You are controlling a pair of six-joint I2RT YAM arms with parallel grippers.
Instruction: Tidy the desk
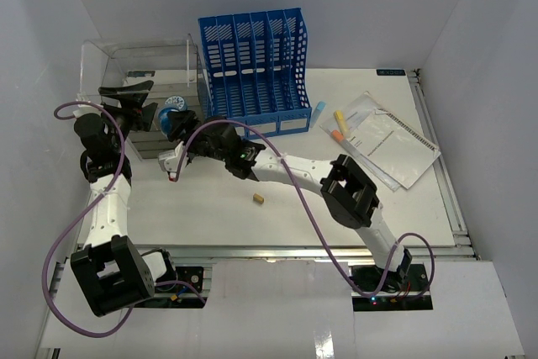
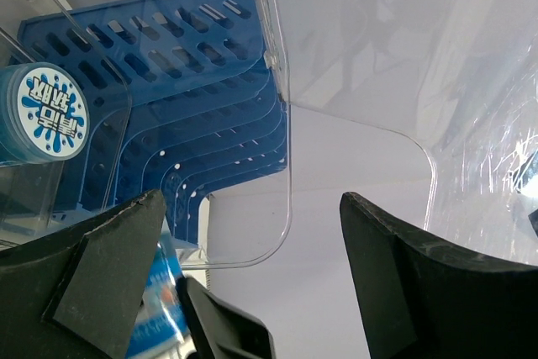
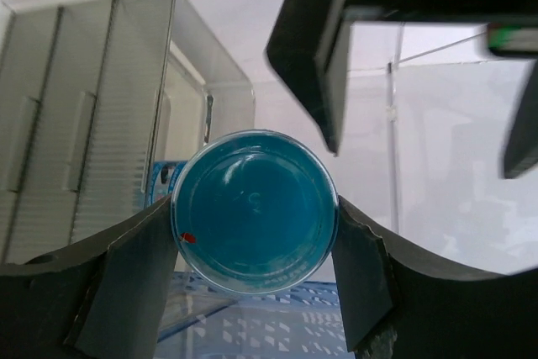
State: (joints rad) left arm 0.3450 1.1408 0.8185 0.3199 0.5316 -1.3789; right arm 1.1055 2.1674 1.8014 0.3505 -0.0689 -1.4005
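Holding blue tub (image 3: 254, 212) clamped in right gripper (image 3: 254, 237); I judge step as stowing it in clear box (image 1: 109, 60) at far-left of surface (image 1: 193, 224). Left gripper (image 2: 252, 199) spread wide beside box wall. Next: lower tub inside, clear of left gripper, then let go.

The white desk (image 1: 210, 216) carries a blue slotted file rack (image 1: 256, 69) upright at its far edge, with a clear plastic box (image 1: 143, 65) just beside it on the left. To the right lies a stack of papers (image 1: 395, 145) (turned askew), with a yellow marker (image 1: 340, 115), an orange marker (image 1: 337, 134) and a blue-capped tube (image 1: 319, 112) near it. A small tan piece (image 1: 259, 199) lies alone near the middle.
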